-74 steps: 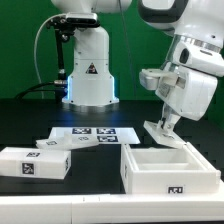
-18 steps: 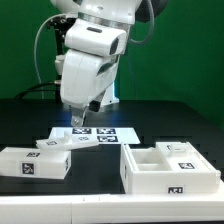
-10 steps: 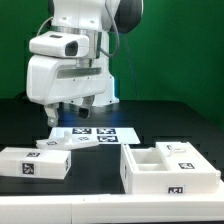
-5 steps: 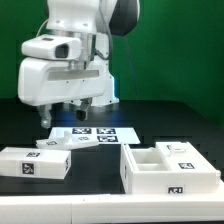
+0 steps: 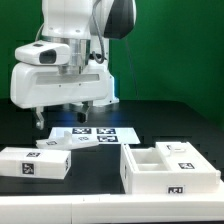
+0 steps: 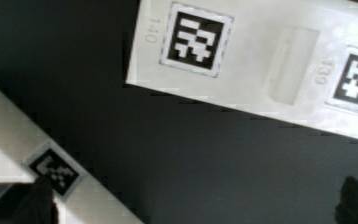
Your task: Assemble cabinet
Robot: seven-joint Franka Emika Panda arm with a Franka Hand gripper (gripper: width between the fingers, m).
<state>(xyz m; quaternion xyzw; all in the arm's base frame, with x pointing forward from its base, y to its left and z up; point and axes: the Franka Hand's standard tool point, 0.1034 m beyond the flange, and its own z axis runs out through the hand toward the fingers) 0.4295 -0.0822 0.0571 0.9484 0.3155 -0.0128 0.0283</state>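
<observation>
The cabinet lies in loose white parts. An open box body [image 5: 170,170] stands at the exterior view's right with a tagged piece [image 5: 181,150] resting in it. A long block [image 5: 34,163] lies at the left, and a small slab [image 5: 60,146] lies just behind it. My gripper [image 5: 62,115] hangs open and empty above the table, near the slab and the long block. In the wrist view my gripper [image 6: 188,205] shows only dark fingertips [image 6: 16,205] wide apart. A tagged white part [image 6: 34,150] lies beside one of them.
The marker board [image 5: 93,133] lies flat in the middle, behind the parts. The robot base [image 5: 95,75] stands behind it. A white strip [image 5: 110,210] runs along the table's front edge.
The arm has swung from the box at the exterior view's right across to the left, near the slab and the long block. The piece it held now rests in the box.
</observation>
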